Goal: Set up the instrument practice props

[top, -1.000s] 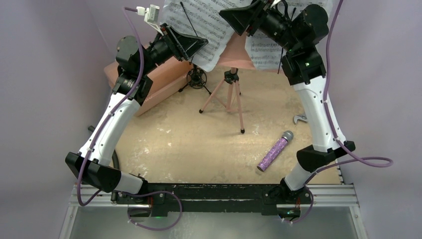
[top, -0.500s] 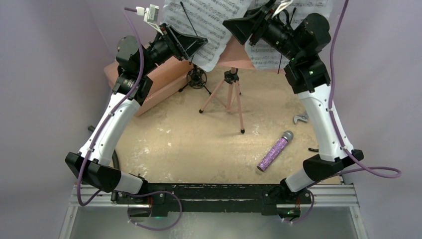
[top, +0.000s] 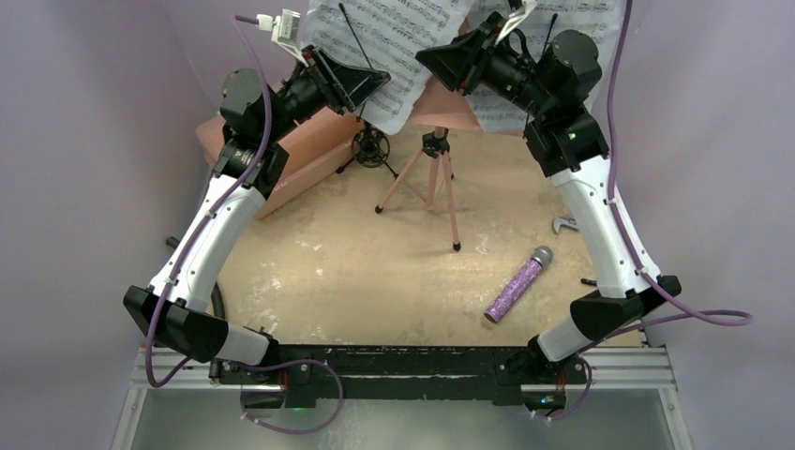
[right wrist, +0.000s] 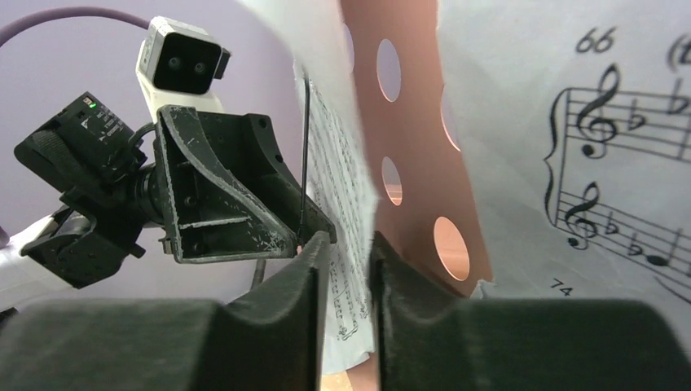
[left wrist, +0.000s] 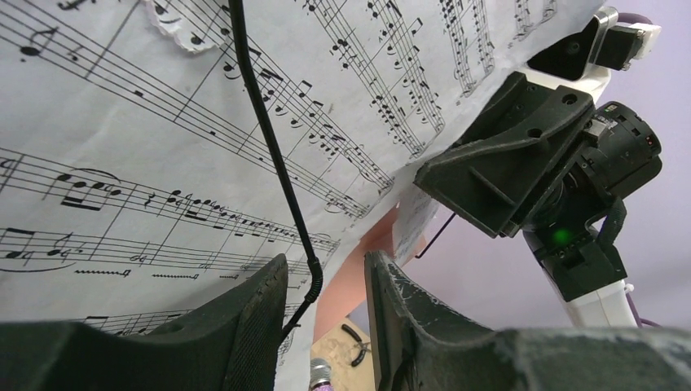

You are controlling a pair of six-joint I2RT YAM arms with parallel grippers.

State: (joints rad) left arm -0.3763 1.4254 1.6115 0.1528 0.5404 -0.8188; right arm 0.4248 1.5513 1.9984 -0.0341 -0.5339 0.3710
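Note:
The pink music stand [top: 433,178] stands on thin tripod legs at the back, and its perforated desk [right wrist: 407,122] carries two sheet-music pages. My left gripper [top: 377,84] is open at the left page [left wrist: 163,122], its jaws either side of the black wire page holder [left wrist: 314,281]. My right gripper [right wrist: 350,240] is open by a narrow gap, with that page's inner edge [right wrist: 354,204] hanging in the gap. The right page [right wrist: 587,122] lies beside it. On the table the glittery purple microphone [top: 517,284] lies at the front right. The black mini tripod [top: 371,148] stands left of the stand.
A big pink case [top: 300,155] sits at the back left under my left arm. A wrench [top: 565,223] and pliers [top: 589,280] lie near the right arm. The two grippers are close together in front of the stand's desk.
My right gripper has dipped a little lower at the left page's inner edge and its jaws have narrowed. The left arm has stayed put, its jaws slightly narrower.

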